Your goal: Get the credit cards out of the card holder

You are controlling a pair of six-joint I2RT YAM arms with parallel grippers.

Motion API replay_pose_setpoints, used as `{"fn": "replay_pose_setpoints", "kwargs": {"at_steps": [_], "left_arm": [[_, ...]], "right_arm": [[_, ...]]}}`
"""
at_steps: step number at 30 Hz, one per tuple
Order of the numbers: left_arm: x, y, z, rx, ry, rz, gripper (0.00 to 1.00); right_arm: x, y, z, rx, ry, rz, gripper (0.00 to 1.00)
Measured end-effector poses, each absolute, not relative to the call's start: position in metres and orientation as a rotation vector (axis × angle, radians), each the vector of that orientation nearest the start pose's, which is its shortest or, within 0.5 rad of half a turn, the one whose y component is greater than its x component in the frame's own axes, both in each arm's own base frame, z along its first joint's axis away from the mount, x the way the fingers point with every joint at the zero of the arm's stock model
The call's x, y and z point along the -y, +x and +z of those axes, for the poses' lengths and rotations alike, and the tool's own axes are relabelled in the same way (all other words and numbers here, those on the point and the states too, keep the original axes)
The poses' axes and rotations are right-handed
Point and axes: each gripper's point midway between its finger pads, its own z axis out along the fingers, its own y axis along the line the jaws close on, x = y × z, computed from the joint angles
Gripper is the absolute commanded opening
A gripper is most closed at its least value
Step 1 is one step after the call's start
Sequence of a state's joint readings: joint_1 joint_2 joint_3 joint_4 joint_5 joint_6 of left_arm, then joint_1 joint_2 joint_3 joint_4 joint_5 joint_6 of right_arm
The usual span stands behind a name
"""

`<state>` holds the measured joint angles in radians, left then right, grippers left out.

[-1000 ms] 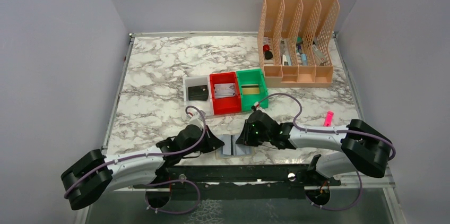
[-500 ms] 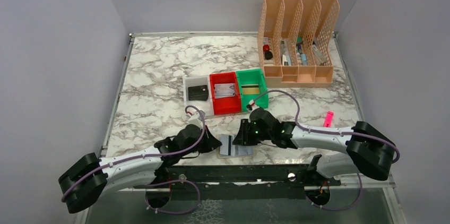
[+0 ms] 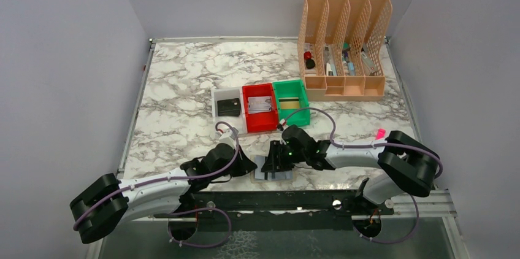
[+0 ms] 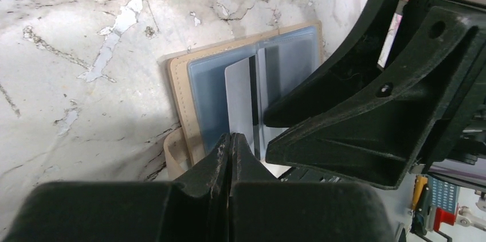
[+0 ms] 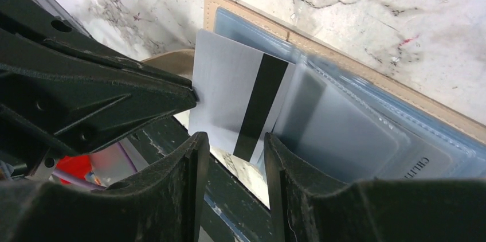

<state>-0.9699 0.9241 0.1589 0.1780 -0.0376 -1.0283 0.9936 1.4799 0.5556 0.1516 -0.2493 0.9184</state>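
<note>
The card holder lies open near the table's front edge, with a tan rim and a blue-grey pocketed inside. A silvery grey credit card with a black stripe sticks partway out of a pocket. My left gripper is shut, and its tips rest at the card's near end on the holder's left side. My right gripper is open, its fingers standing either side of the card's protruding end. Both grippers meet over the holder and hide much of it from above.
Behind the holder stand a white tray with a black card, a red tray with a card, and a green tray. A peach file organiser fills the back right. A pink marker lies right. A black rail borders the front.
My right gripper has moved left over the card holder and opened wider. The left gripper has stayed shut at the holder's left side.
</note>
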Motion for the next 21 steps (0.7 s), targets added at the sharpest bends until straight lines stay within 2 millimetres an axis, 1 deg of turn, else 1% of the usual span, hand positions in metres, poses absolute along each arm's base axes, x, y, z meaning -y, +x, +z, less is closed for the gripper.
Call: {"fn": "replay_pose_setpoints", "kwargs": {"at_steps": [2,8,15,17,18,20,21], "left_arm": [[0.246,0.132,0.043,-2.365,-0.091,-1.06,0.01],[0.257,0.134,0.057,-2.305,-0.085,-1.158,0.08],[0.258,0.132,0.055,-2.309,-0.085,-1.173,0.15],[0.259,0.131,0.053,-2.317,-0.082,-1.172,0.14],[0.259,0.131,0.051,-2.325,-0.08,-1.17,0.12],[0.259,0.13,0.047,-2.339,-0.078,-1.161,0.06],[0.258,0.129,0.046,-2.346,-0.078,-1.156,0.0]], "right_arm": [[-0.33,0.124,0.034,-2.65,-0.231,1.12,0.46],[-0.332,0.123,0.03,-2.651,-0.163,1.161,0.44],[-0.333,0.123,0.029,-2.654,-0.114,1.182,0.43],[-0.334,0.123,0.029,-2.655,-0.11,1.185,0.42],[-0.334,0.123,0.028,-2.656,-0.106,1.186,0.42],[-0.334,0.123,0.028,-2.656,-0.105,1.188,0.42],[-0.334,0.123,0.028,-2.657,-0.104,1.188,0.42]]}}
